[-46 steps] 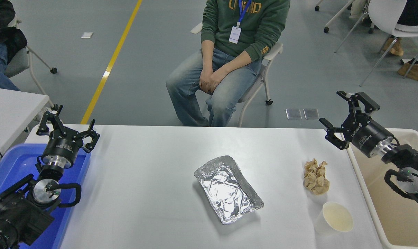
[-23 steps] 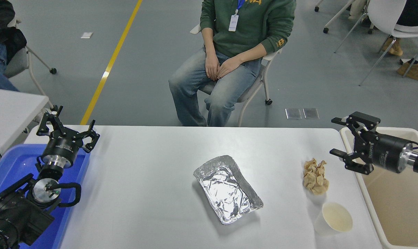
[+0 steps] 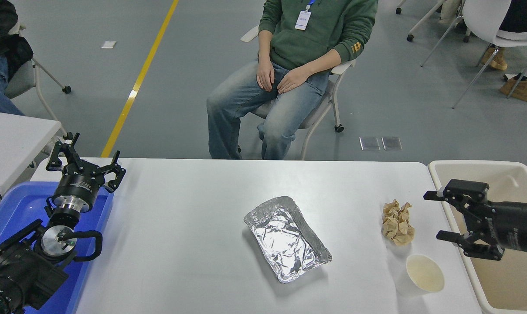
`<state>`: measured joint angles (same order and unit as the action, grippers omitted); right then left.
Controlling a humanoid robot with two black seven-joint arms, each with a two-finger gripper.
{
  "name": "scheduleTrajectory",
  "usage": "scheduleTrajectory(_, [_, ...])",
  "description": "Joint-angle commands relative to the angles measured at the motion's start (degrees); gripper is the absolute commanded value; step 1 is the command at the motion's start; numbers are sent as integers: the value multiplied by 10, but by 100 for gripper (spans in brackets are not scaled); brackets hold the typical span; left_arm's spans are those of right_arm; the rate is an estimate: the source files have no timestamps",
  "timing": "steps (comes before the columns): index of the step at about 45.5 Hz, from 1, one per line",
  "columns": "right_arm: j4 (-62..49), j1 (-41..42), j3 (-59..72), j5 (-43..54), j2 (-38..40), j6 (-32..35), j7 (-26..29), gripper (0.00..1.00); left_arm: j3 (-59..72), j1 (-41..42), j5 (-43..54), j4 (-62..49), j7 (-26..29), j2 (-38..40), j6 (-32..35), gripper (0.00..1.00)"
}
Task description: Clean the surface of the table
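The table surface [image 3: 193,244] is lying across the middle of the view, the widest thing here, with three pieces of litter sitting on its right half: a foil tray [image 3: 287,237], a crumpled brown paper ball [image 3: 397,223] and a white paper cup [image 3: 424,273].

The right end effector [image 3: 441,216] is hovering over the surface's right edge, at the rim of the beige bin [image 3: 498,170], fingers spread wide and pointing left, holding nothing. The left end effector [image 3: 83,165] is sitting parked at the far left over a blue tray [image 3: 10,209], fingers also spread and empty.

Relation that matters for the next move, as I judge it:
- The right arm is by far the nearer one to all the litter; the left is well apart from it.
- The paper ball is lying just to the left of the right end effector, with a gap of bare surface between them. No contact.
- The cup is standing upright, nearer to the robot than the ball and close beside it, left of and nearer than the end effector.
- The foil tray is lying further left, near the middle; its long axis is running diagonally from far left to near right.

Judgement: the ball looks like the likely first pick, calling for a short reach leftward and down. The bin is directly beside the end effector on the right, so the carry would be short. Risk: the ball and cup are close, and a wide approach could knock the cup over.

A person [image 3: 307,52] is sitting at the far side, hands on thighs, clear of the surface.
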<state>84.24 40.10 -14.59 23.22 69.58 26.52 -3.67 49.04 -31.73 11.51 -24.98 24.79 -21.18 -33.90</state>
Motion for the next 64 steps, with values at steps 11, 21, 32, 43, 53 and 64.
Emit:
scheduleTrajectory(11, [51,3,4,179,11,1,-1,99,0,0,0,0,0,0,1,100])
scheduleTrajectory(21, [57,14,-6,280,-8,1,-3,99,0,0,0,0,0,0,0,100])
scheduleTrajectory(32, [54,18,-10,372,-20,-1,-4,99,0,0,0,0,0,0,0,100])
scheduleTrajectory(43, [44,2,4,441,-23,-1,-4,94,0,0,0,0,0,0,0,100])
scheduleTrajectory(53, [19,-20,4,458,-23,-5,-4,99,0,0,0,-1,0,0,0,100])
scheduleTrajectory(64, [16,-44,5,466,-44,-51,-3,98,0,0,0,0,0,0,0,100])
